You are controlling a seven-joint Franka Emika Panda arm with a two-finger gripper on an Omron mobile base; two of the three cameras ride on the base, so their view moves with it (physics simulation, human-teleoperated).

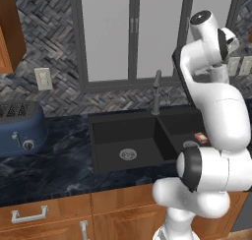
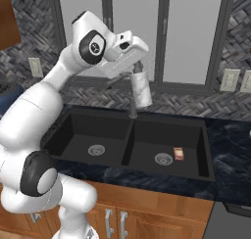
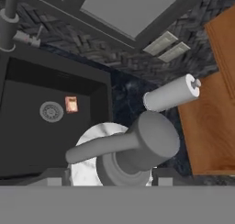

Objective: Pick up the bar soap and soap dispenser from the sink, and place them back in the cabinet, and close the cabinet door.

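the sink (image 2: 206, 150) is the biggest of the task's things: a black double basin sunk into the dark marbled worktop (image 2: 230, 169), with a round steel drain (image 2: 163, 158) in the right basin, another in the left, and a dark faucet (image 1: 156, 91) rising behind the divider. no brand, label or writing can be read on anything. the white arm (image 2: 34, 115) reaches up over the sink, and the soap dispenser (image 2: 142, 90), a pale marbled bottle, hangs upright under the hand, lifted well to the right of the divider and the faucet. in the hand view its grey pump head (image 3: 137, 142) and white marbled body sit right between the fingers, which seem to pinch the bottle, though the finger tips themselves are hidden behind it. the bar soap (image 2: 178, 154), a small pinkish-peach block, lies flat on the floor of the right basin just beside the drain. around: grey-framed window panes (image 1: 130, 32) behind the sink, a blue toaster (image 1: 19, 128) on the worktop at the left, a paper towel roll (image 3: 172, 93) standing on the worktop to the sink's right, light switches (image 2: 230, 80) on the herringbone wall, and wood base cabinets (image 1: 59, 214) below.
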